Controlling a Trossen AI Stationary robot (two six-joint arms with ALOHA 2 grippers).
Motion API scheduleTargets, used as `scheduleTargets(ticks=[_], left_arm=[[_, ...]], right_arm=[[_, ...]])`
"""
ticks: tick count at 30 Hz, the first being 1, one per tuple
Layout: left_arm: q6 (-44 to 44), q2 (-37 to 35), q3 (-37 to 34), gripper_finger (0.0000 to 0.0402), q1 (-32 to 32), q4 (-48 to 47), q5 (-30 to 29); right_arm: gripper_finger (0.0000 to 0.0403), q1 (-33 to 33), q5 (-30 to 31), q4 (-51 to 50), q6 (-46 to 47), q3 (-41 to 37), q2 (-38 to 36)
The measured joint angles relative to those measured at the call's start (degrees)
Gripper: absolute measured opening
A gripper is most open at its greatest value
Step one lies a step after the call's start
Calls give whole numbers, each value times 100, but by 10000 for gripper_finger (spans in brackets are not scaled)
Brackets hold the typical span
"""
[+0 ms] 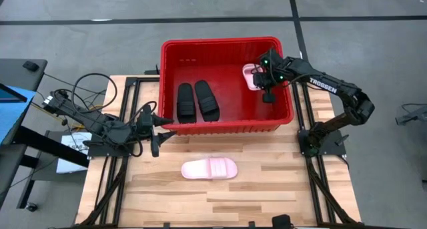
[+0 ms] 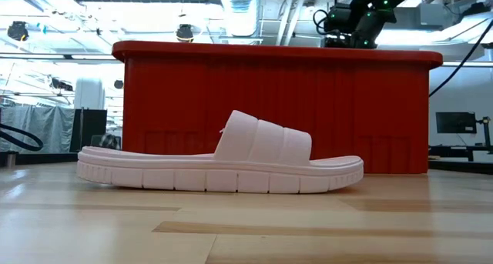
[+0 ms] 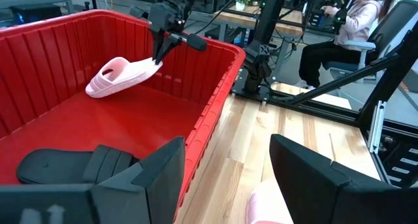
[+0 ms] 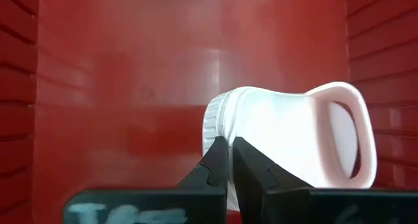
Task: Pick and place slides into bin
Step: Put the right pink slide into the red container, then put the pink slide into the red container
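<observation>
The red bin [image 1: 227, 125] stands at the table's far middle. Two black slides [image 1: 197, 101] lie side by side on its floor, toward its left; one also shows in the left wrist view [image 3: 72, 165]. My right gripper [image 1: 261, 79] is over the bin's right part, shut on a pale pink slide [image 1: 250, 75]. The other pink slide [image 1: 209, 168] lies sole down on the table in front of the bin and also shows in the low view [image 2: 223, 168]. My left gripper [image 1: 160, 130] is open and empty outside the bin's near left corner. My right gripper pinches one end of the pink slide's sole [image 4: 219, 129] between its two fingers, the end away from the strap [image 4: 339, 132]. The fingers [image 3: 160, 54] come from above, slanting down. The slide sticks out sideways from them, tilted, clear of the bin's floor.
The bin's near wall [image 2: 269, 102] rises right behind the pink slide on the table. Bare wood lies around that slide. Black frame rails [image 1: 313, 169] run along the table's sides. A person [image 3: 353, 28] sits in the room beyond the table.
</observation>
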Motion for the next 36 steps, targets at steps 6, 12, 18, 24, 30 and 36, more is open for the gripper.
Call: scheduleTargets(ticks=[6,12,18,24,30,36], left_arm=[[0,0,0,215,0,-4,0],[0,0,0,215,0,-4,0],[0,0,0,215,0,-7,0],[0,0,0,215,0,-7,1],[0,0,0,215,0,-7,1],[0,0,0,215,0,-9,2]], right_arm=[[0,-13,57,-274,30,0,-2],[0,-11,9,-462,180,0,-2],[0,-11,-184,-517,370,0,-2],[10,-11,-216,-610,492,0,-2],[46,-11,-217,-651,507,0,-2],[69,-11,-216,-653,504,2,-2]])
